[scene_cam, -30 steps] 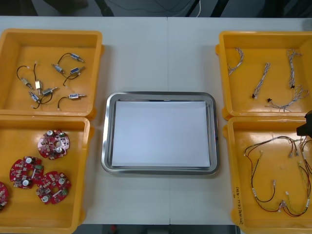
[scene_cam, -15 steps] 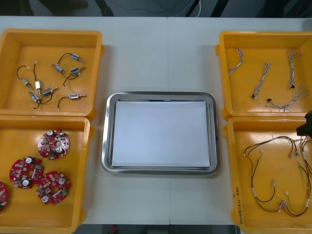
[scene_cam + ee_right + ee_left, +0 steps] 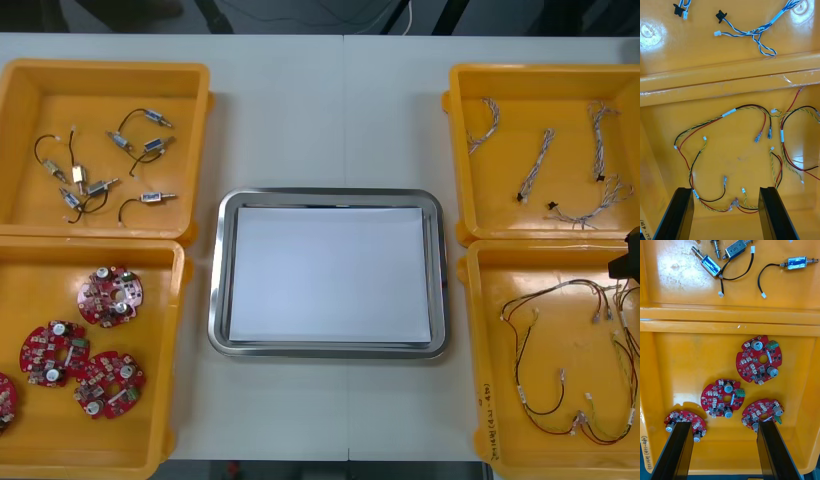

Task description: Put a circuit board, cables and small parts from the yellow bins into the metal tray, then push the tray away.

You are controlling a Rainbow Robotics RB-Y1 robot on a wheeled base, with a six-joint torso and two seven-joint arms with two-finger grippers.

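My left gripper [image 3: 723, 426] is wide open, empty, over four round red circuit boards [image 3: 759, 360] in a yellow plastic bin [image 3: 685, 363]. My right gripper [image 3: 725, 189], equally spread and empty, hangs above tangled red and yellow cables [image 3: 729, 112]. Between the bins sits the shiny, white-lined metal tray [image 3: 216, 300], open light table [image 3: 300, 110] beyond it.

Electronics workshop or lab, kitting station. Light table [image 3: 340, 100] carries four yellow bins [image 3: 100, 95], each sorted by one part type: round red circuit boards [image 3: 110, 297], small metal parts [image 3: 152, 146] with black leads, twisted blue and white cables [image 3: 535, 163], red and yellow cables [image 3: 732, 111]. Metal tray [image 3: 216, 300], white inside, sits between the bins at table centre. Handwritten marking [image 3: 487, 420] on one bin's rim.
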